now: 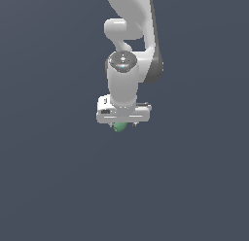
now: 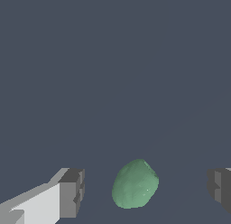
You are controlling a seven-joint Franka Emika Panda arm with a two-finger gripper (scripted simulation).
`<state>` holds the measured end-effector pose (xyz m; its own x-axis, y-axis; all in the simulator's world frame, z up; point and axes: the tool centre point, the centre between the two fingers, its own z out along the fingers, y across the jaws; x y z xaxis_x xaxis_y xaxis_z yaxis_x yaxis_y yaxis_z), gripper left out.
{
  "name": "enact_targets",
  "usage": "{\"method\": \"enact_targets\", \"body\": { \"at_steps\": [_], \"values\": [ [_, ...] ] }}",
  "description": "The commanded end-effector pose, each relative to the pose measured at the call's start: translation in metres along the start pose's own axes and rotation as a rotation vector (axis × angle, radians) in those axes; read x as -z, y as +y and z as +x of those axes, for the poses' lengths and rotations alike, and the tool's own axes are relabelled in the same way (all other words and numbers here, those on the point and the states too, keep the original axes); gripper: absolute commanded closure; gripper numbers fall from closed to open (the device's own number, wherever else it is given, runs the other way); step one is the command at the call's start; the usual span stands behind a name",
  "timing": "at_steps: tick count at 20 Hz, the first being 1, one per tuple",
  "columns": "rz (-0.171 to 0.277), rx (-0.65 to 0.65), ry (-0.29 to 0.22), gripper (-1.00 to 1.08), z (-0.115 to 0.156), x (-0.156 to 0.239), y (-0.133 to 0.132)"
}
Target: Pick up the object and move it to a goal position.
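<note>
Exterior view: the Panda arm [image 1: 130, 36] is hanging straight down over a plain dark ground, wrist pointing at the floor. The white gripper [image 1: 123, 123] is sitting low, its body crosswise. Under it a bit of the green object [image 1: 119, 127] is peeking out, just beneath the palm and slightly toward the exterior view's left of centre. The small grey fingertips are peeking out below the hand on either side of it, so their spacing is showing in this view. No goal marker is showing anywhere.

Wrist view: the object [image 2: 135, 184] is lying on the ground between the two grey fingertips [image 2: 72, 193], with clear floor showing on either side of it. The jaws are standing wide apart, touching nothing. The green lump is reading as much narrower than the gap, rounded, matte.

Judgement: the hand is straddling the piece so that closing will catch it across its narrow width. The grasp is not yet made; closing and lifting are what is remaining. The rounded ends might be letting it roll if one pad arrives first.
</note>
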<state>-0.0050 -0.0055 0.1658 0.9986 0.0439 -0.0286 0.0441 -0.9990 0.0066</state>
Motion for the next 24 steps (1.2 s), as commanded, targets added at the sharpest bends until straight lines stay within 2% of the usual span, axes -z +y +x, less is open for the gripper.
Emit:
{"method": "enact_targets", "body": {
  "at_steps": [1,10,17,24],
  "values": [
    [0.0,0.0,0.0,-0.92,0.0,0.0,0.0],
    [-0.001,-0.041,-0.02,-0.92,-0.008,0.002,0.033],
    [-0.001,-0.06,-0.018,-0.92,-0.009,-0.001,0.032],
    [0.002,-0.146,-0.013,-0.92,-0.017,-0.011,0.028]
  ]
}}
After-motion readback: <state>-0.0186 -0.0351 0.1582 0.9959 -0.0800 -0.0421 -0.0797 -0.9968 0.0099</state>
